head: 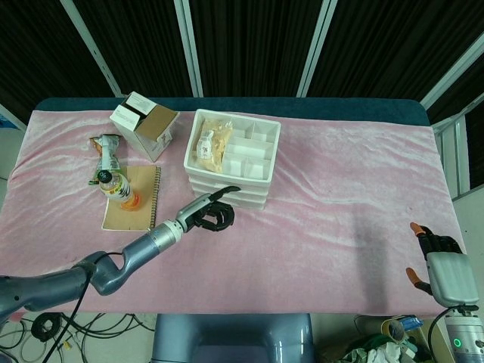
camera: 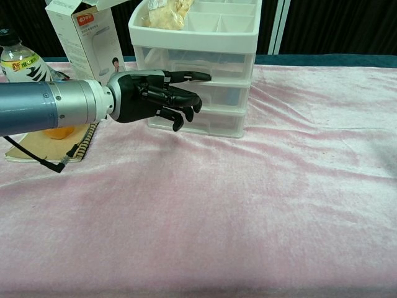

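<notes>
L hand (camera: pixel 158 96) hovers just in front of the drawer unit (camera: pixel 205 93) near tabletop center — fingers (camera: pixel 186 99) loosely curled, one stretched toward the upper drawer front, holding nothing. Can't tell if it touches the drawer; looks just short. Drawers all appear closed, so by my read the reach is about done and any grasp or pull is still left. Top tray of the unit holds a snack bag (head: pixel 212 145) in its left compartment; other compartments look bare.

R hand (head: pixel 439 261) sits well apart at the far right tabletop edge, fingers apart, nothing in it — only in head view.

Left of the unit: box (head: pixel 144 125), bottle (head: pixel 119 189) standing on a notebook (head: pixel 134 200), small packet (head: pixel 106 147). Pink cloth (head: pixel 340 204) covers the tabletop.

Hidden: drawer contents unclear through the fronts; chest view cuts off bottle and box.
</notes>
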### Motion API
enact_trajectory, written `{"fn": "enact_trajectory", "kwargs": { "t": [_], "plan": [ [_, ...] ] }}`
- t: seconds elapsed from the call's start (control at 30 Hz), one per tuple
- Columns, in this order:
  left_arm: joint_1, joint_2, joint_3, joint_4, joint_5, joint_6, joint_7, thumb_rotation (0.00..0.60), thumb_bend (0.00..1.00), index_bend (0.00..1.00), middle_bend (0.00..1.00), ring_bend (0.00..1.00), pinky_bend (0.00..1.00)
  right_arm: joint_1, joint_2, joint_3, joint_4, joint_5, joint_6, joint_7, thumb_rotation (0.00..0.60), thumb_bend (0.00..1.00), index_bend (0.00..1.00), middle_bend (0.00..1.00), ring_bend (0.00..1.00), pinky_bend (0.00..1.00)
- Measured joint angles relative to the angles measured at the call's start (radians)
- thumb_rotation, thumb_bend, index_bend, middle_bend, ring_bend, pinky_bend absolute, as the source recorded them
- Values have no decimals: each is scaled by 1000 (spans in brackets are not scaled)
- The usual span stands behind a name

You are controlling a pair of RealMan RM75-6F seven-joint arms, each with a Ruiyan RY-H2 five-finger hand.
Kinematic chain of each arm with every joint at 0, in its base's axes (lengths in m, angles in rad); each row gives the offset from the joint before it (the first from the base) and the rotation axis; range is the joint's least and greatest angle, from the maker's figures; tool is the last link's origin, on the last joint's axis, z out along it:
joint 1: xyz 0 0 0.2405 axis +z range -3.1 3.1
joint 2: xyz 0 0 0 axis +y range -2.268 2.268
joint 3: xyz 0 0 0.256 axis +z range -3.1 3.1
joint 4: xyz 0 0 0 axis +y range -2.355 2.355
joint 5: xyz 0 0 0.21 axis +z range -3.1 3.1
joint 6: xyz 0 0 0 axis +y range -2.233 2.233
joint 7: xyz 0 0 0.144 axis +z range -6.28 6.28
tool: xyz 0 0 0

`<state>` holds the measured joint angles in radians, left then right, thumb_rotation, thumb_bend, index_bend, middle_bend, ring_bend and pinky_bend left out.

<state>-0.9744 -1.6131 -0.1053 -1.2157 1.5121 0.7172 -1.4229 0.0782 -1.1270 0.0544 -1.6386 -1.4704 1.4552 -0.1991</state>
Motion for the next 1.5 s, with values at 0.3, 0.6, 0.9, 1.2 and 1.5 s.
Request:
{"fn": "enact_trajectory", "kwargs": {
  "t": [0.3, 0.6, 0.9, 1.2, 1.5],
  "plan": [
    [-12, -11, 6, 8, 10, 2, -12, 600, 417, 0, 570, 520, 637, -1, -1, 2, 0, 5, 0, 0, 600, 187, 141, 160, 245, 205],
    [-12, -4, 26, -6, 34, 21, -22, 600, 417, 0, 572, 520, 637, -1, -2, 2, -1, 7, -1, -5, 600, 187, 141, 159, 245, 205],
    [-20, 20, 68, -34, 86, 56, -51, 600, 416, 0, 576, 520, 637, -1, -2, 3, -3, 11, -2, -12, 600, 188, 141, 160, 245, 205],
    [-19, 38, 89, -55, 97, 87, -56, 600, 417, 0, 583, 520, 637, 0, -1, 2, -5, 13, -5, -15, 600, 187, 141, 160, 245, 205],
    [-16, 66, 123, -96, 130, 130, -51, 600, 417, 0, 585, 520, 637, 0, -2, 2, -6, 13, -5, -18, 600, 188, 141, 160, 245, 205]
  ]
}}
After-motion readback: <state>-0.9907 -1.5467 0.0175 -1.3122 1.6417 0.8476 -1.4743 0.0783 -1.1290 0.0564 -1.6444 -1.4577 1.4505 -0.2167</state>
